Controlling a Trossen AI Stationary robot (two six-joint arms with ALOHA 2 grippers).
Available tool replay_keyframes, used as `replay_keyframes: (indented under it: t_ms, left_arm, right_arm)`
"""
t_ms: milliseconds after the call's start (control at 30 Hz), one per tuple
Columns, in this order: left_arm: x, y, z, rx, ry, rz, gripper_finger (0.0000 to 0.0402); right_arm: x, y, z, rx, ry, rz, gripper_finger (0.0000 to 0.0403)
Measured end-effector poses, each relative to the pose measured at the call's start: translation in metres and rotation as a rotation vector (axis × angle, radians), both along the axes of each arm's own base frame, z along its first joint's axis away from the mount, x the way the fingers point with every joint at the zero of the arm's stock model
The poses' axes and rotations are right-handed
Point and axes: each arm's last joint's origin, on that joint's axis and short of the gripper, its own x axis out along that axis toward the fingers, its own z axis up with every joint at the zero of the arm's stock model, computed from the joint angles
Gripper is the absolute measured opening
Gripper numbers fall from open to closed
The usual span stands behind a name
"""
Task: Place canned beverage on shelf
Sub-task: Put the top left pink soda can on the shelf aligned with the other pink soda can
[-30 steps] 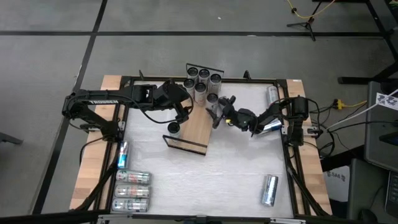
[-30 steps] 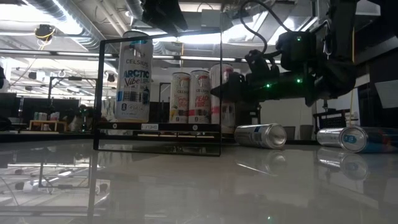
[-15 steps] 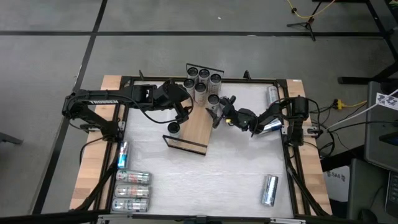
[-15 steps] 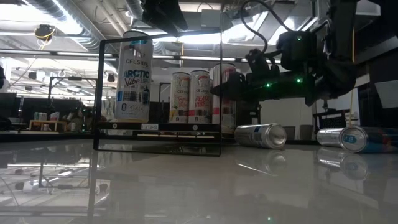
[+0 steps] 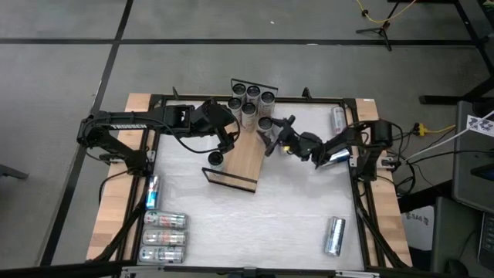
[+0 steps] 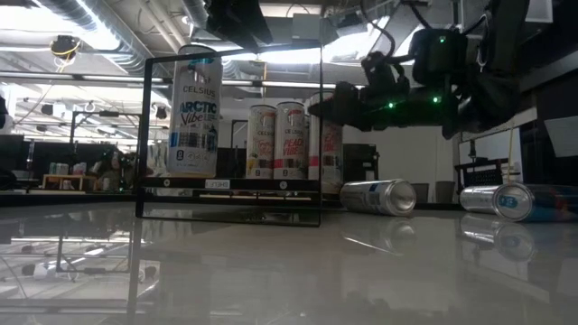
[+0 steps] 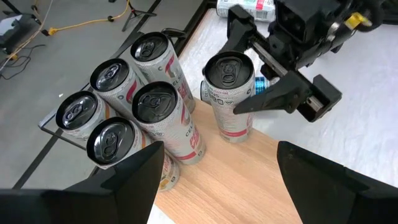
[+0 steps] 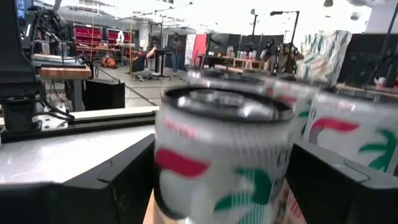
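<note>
white tabletop (image 5: 270, 208) — grey floor (image 5: 231, 23), yellow cable (image 5: 378, 15)

In the low view, the tall can (image 6: 196, 113) at the shelf's near end reads "CELSIUS" and "ARCTIC Vibe". A pink can (image 6: 291, 141) behind it reads "PEACH". In the left wrist view, the lone can (image 7: 229, 99) shows "CE".

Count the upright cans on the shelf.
7: five clustered cans at the shelf's far end, one can inside the right gripper, one Arctic can by the left gripper. More may be hidden.
</note>
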Motion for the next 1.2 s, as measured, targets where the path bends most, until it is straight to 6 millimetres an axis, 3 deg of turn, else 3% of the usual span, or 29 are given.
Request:
replay_keyframes:
  t_ms: [700,1033,1200]
  left_arm:
    - [0.0,0.0,0.0,0.0,0.0,0.0,0.0306]
    - [0.0,0.0,0.0,0.0,0.0,0.0,0.0306]
    - [0.0,0.0,0.0,-0.011,-0.001,-0.013,0.0306]
  right_arm:
    - [-0.02,0.006,0.068,-0.104,-0.195,0.05,0.0317]
    - [-0.035,0.049,0.096,-0.203,-0.049,0.094,0.0317]
    - [-0.048,0.069,0.093,-0.113,0.133,0.064,0.0298]
